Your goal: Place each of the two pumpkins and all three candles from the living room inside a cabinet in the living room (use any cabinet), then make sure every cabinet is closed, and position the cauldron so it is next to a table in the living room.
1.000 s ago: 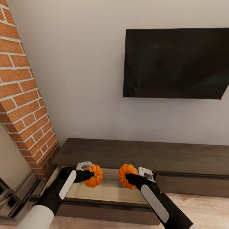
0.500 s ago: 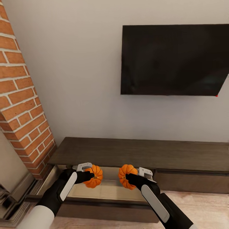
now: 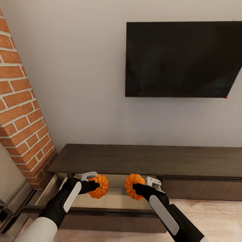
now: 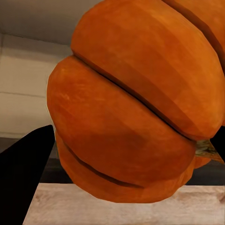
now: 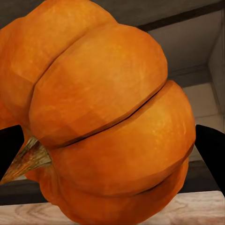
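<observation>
Both closed — left gripper [image 3: 95, 184] on pumpkin [image 3: 99, 186], right gripper [image 3: 136, 188] likewise.

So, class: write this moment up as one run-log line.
left claw: shut on left pumpkin | right claw: shut on right pumpkin | both above open cabinet drawer | candles: unseen

The cabinet [image 3: 148, 161] has its drawer [image 3: 114, 200] pulled open below both loaded pincers; its pale interior lies unobstructed. The cabinet top overhangs behind. The brick column [image 3: 23, 114] stands close beside the left arm. The television [image 3: 181, 58] hangs well above, clear of both arms.
</observation>
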Motion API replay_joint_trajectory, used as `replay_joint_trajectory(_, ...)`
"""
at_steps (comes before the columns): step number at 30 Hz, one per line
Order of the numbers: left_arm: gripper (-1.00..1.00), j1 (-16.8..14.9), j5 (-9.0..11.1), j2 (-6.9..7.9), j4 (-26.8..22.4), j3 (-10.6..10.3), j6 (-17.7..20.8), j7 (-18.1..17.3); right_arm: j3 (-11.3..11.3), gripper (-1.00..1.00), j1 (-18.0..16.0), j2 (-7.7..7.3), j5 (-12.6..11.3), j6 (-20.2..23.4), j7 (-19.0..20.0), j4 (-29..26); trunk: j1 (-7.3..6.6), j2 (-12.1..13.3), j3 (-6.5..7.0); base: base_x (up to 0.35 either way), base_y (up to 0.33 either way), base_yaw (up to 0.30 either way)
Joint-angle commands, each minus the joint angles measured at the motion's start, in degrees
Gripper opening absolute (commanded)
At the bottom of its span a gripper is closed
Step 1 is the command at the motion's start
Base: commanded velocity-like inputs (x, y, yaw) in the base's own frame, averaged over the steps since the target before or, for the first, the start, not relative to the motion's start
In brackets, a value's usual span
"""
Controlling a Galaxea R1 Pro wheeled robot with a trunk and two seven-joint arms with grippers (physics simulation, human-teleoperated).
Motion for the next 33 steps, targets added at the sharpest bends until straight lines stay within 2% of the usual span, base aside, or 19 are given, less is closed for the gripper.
replay_joint_trajectory(1,-1.0,0.0,0.6,0.07,-0.1,-0.2,0.1,0.7,0.2,-1.0,-0.1,-0.02,-0.3,0.0,-0.5,0.0,0.22,-0.4,-0.22,0.0,0.0,-0.188)
replay_joint_trajectory(6,-1.0,0.0,0.7,0.14,-0.2,-0.2,0.1,0.6,0.2,-1.0,-0.1,0.01,-0.4,0.0,-0.5,-0.3,1.32,-2.5,-1.08,0.0,0.0,-0.079)
replay_joint_trajectory(21,-1.0,0.0,0.9,0.45,-0.3,0.1,0.2,0.6,0.1,-1.0,-0.1,0.03,-0.5,0.0,-0.5,-0.5,1.32,-2.5,-1.03,0.04,0.02,-0.03)
replay_joint_trajectory(25,-1.0,0.0,1.0,0.54,-0.3,0.2,0.2,0.6,0.1,-1.0,-0.1,0.03,-0.5,0.0,-0.5,-0.5,1.32,-2.5,-0.93,0.011,0.154,-0.181)
replay_joint_trajectory(33,-1.0,0.0,1.2,0.64,-0.3,0.2,0.2,0.5,0.1,-1.0,-0.1,0.03,-0.5,0.0,-0.5,-0.6,1.32,-2.5,-0.9,0.048,0.129,-0.025)
